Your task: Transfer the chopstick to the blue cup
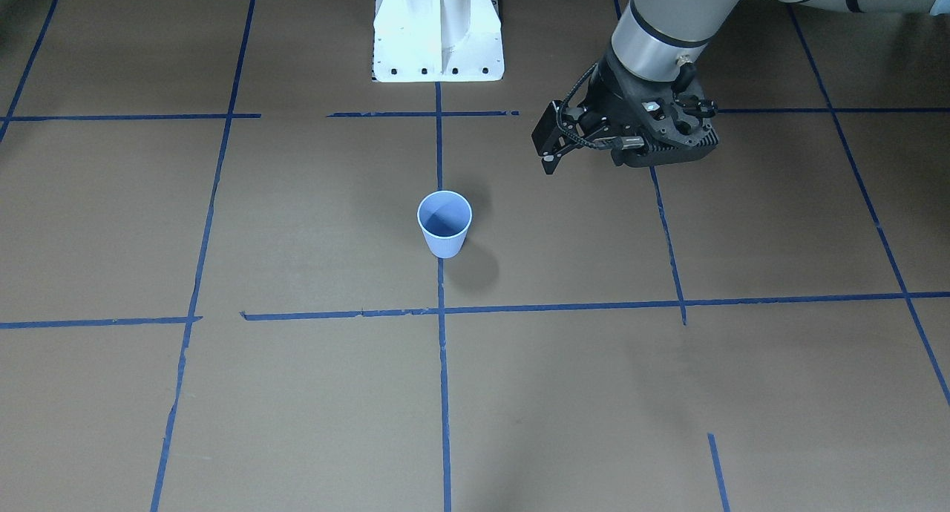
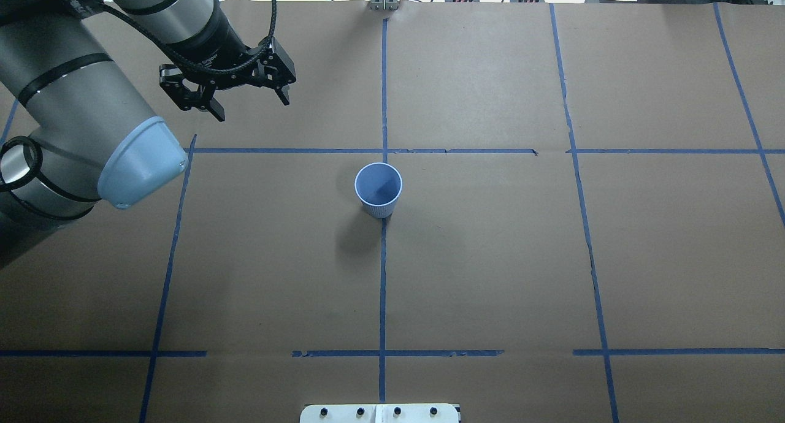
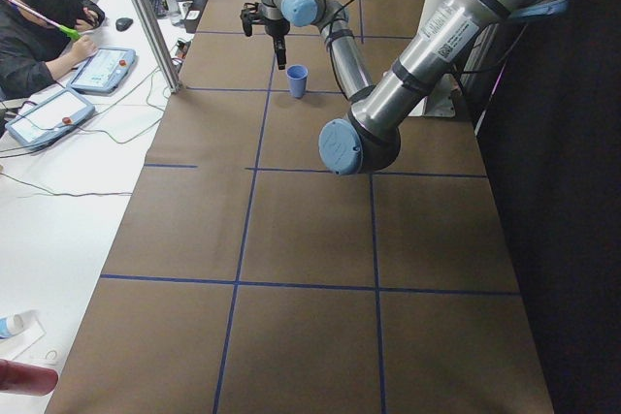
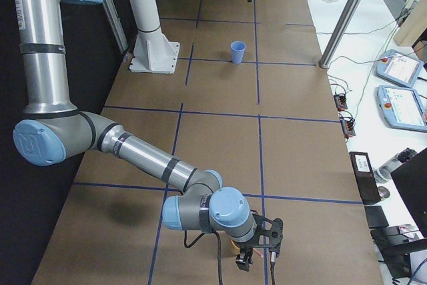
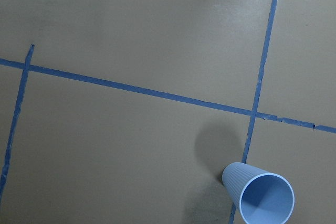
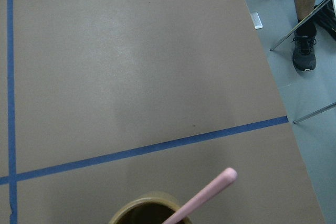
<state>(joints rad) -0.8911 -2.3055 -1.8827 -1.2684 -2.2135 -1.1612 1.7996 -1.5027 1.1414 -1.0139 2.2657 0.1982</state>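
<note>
Room for moving first. The brown paper-covered table (image 2: 490,257) with its blue tape grid (image 2: 382,276) has plenty of open surface around the middle. The ribbed light-blue paper cup (image 2: 378,190) stands upright there on the centre tape line, well away from all four edges. The white arm mount (image 1: 438,37) sits at the robot-side edge, in line with the cup.

The left gripper (image 2: 248,104) hangs above the left half of the table, off to the side of the blue cup and well apart from it. Its fingers are spread wide with nothing between them. Its wrist cam catches the cup low in the corner, mouth toward the lens.

The pink chopstick (image 6: 202,196) is way over at the table's right end. It's leaning in a brown round cup (image 6: 137,201) with its top poking out past the rim. On the right wrist cam the table's edge runs close by that cup, with floor beyond it.

In the side view the right gripper (image 4: 259,261) sits directly over the brown cup, close above it. Its fingers are apart, but I can't tell if they touch the chopstick. Chopstick and blue cup are well apart, with open table between them.
</note>
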